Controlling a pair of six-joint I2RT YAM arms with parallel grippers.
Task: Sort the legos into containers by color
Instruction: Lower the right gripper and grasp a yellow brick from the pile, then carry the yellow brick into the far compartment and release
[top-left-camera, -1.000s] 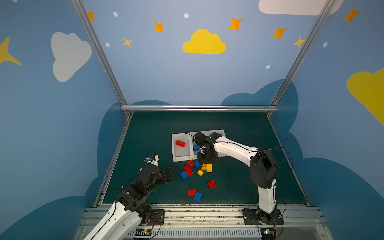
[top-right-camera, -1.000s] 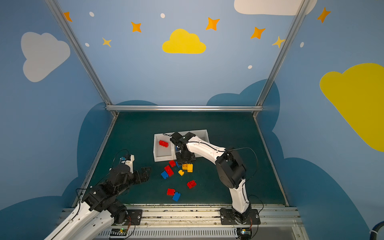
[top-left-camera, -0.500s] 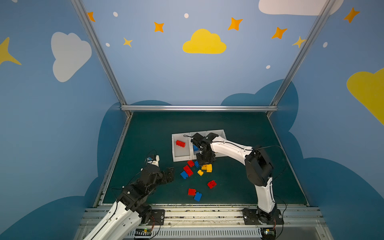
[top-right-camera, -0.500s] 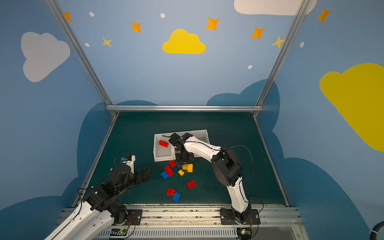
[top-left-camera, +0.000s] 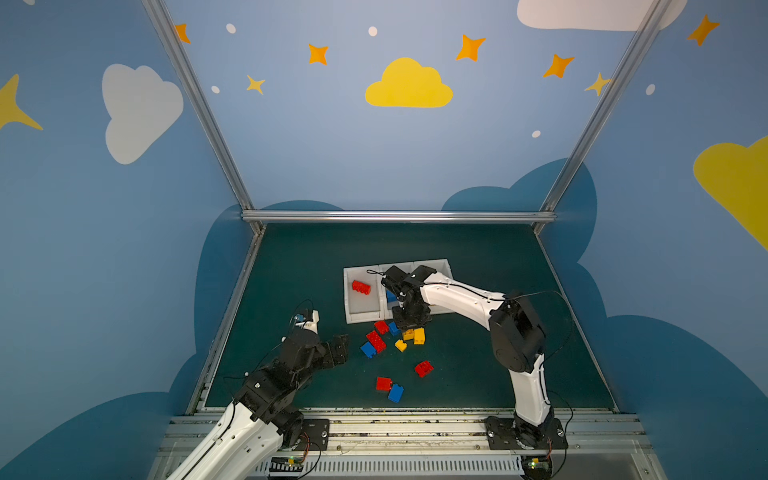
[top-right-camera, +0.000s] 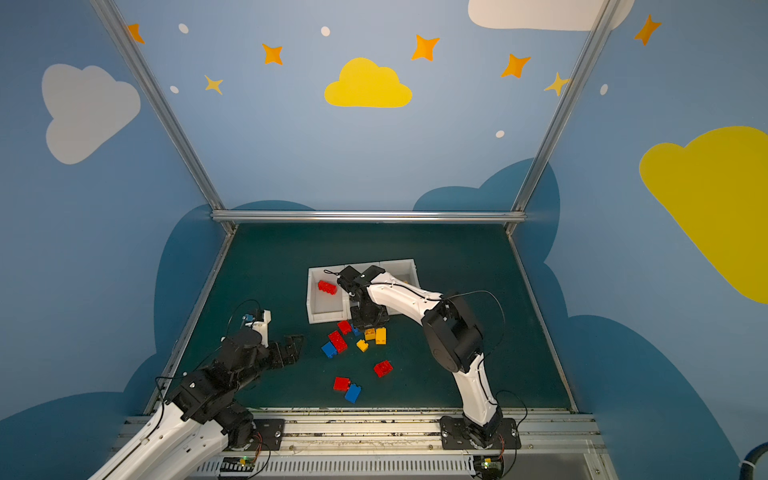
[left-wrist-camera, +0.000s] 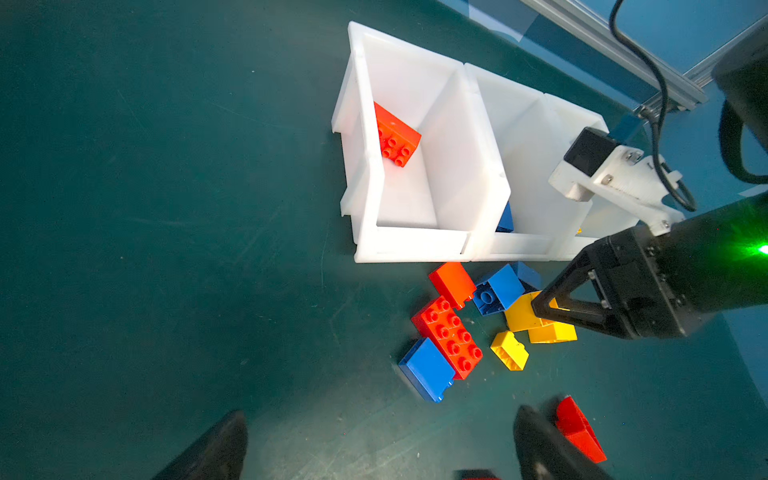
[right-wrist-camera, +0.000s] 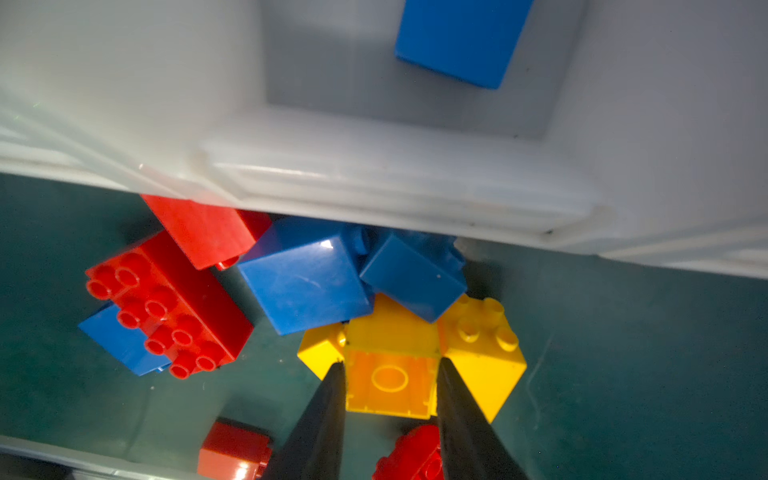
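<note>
Left gripper (top-left-camera: 341, 348) hovers, fingers spread. Loose bricks (top-left-camera: 383, 383) litter the mat (top-left-camera: 478, 374); right gripper (right-wrist-camera: 390, 363) pinches a yellow brick (right-wrist-camera: 388, 345) by the bins (left-wrist-camera: 411, 245) (not lifted yet). Beyond, bins show one red brick (left-wrist-camera: 395, 137), one blue brick (right-wrist-camera: 461, 37): mostly unsorted.

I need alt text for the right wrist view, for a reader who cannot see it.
The right gripper has its two black fingers against both sides of a yellow plastic brick that lies on the dark green mat. Beyond it, loose red, blue and yellow bricks lie before a white plastic bin that holds one blue brick.
</note>
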